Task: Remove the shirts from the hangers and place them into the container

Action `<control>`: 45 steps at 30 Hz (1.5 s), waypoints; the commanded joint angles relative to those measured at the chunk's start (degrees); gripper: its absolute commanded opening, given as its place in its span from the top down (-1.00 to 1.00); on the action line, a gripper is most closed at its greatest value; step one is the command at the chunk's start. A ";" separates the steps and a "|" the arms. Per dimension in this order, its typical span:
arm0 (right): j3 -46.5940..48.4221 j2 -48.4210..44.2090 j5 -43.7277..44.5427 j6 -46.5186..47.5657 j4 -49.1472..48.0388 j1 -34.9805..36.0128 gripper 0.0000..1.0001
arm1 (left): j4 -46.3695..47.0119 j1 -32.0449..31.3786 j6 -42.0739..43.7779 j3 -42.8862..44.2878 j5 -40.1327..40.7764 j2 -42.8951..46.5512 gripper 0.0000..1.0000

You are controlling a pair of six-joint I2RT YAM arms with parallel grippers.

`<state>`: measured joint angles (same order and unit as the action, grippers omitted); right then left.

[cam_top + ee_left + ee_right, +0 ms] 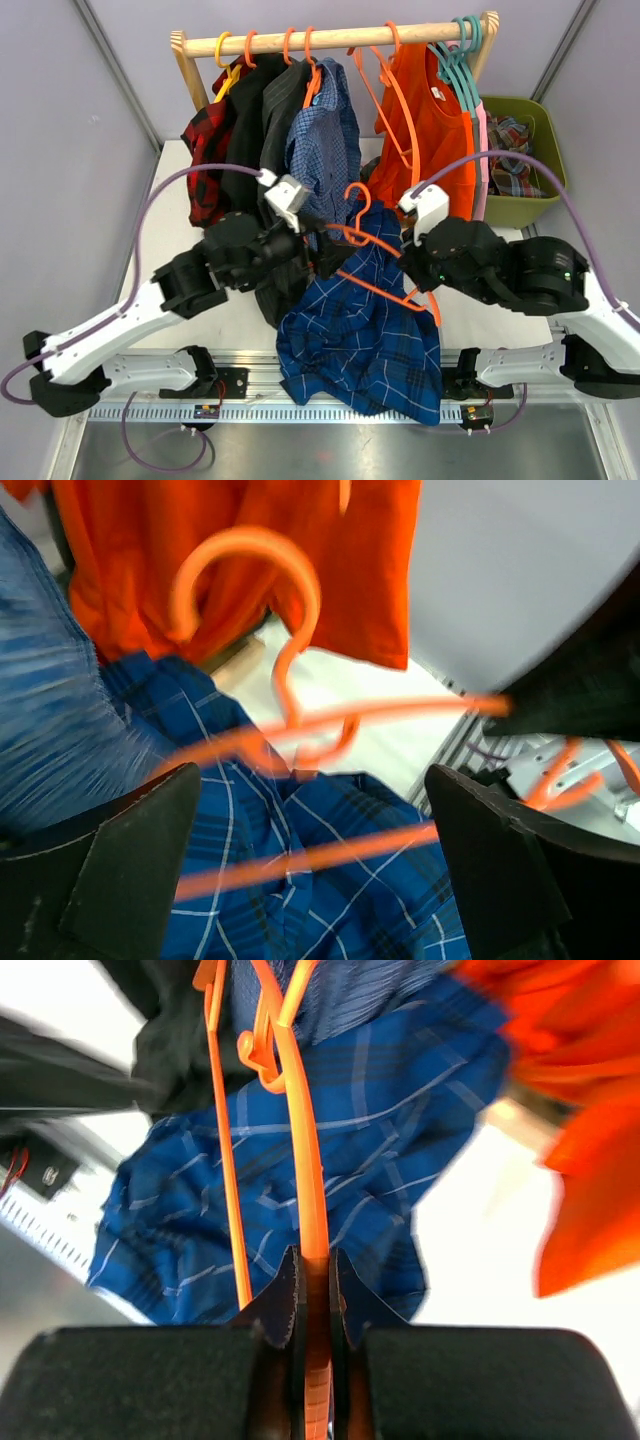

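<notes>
Wooden rail (420, 33), white table (235, 325)

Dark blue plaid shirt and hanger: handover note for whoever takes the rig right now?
Left gripper: open, fingers either side of the orange hanger, not gripping.
Right gripper: shut on that hanger's bar.
Dark blue plaid shirt: off the rail, heaped at the table's near edge under the hanger; can't tell if it is fully free.
Done: one plaid shirt in the container.
Left: bin this shirt, then red-black plaid, black, grey, light blue check, orange, pink, all hanging on the rail.
</notes>
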<state>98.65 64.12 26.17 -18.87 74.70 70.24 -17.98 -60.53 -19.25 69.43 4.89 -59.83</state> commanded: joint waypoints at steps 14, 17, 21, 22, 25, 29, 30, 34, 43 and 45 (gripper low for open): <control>16.23 4.44 22.24 -2.39 18.20 -0.01 1.00 | -11.29 -0.73 -5.27 -3.68 13.30 22.56 -0.98; 13.94 4.26 22.87 -3.01 18.12 -0.36 1.00 | -12.78 -0.81 -6.33 -4.74 14.27 23.71 -0.98; 7.37 5.84 17.61 -2.75 17.24 -0.36 1.00 | -12.61 -0.73 -6.77 -5.09 14.45 24.06 -0.98; 5.87 6.02 16.46 -2.23 16.45 -0.36 1.00 | -12.61 -0.73 -6.77 -5.01 14.45 24.06 -0.98; 1.64 5.67 13.30 -2.31 15.05 -0.45 1.00 | -12.52 -0.81 -6.68 -4.92 14.71 24.15 -0.98; 1.02 4.44 12.93 -3.45 15.48 -0.36 1.00 | -12.87 -0.81 -6.86 -5.18 14.80 24.41 -0.98; 1.45 4.61 13.46 -4.41 15.91 -0.36 1.00 | -12.96 -0.73 -6.86 -5.27 14.80 24.50 -0.98; 2.95 6.19 17.15 -6.79 18.11 -0.45 1.00 | -13.49 -0.73 -7.65 -5.18 14.45 24.41 -0.98; -1.00 9.45 11.01 -10.82 17.94 -2.91 1.00 | -13.93 -0.81 -9.58 -6.59 12.96 25.38 -0.98; -2.32 7.96 11.00 -14.07 18.29 -1.78 1.00 | -13.93 -0.73 -9.58 -6.59 12.78 25.47 -0.98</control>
<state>97.62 73.63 37.85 -27.55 77.93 67.68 -33.54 -61.08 -28.14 63.07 18.28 -35.07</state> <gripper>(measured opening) 0.073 0.987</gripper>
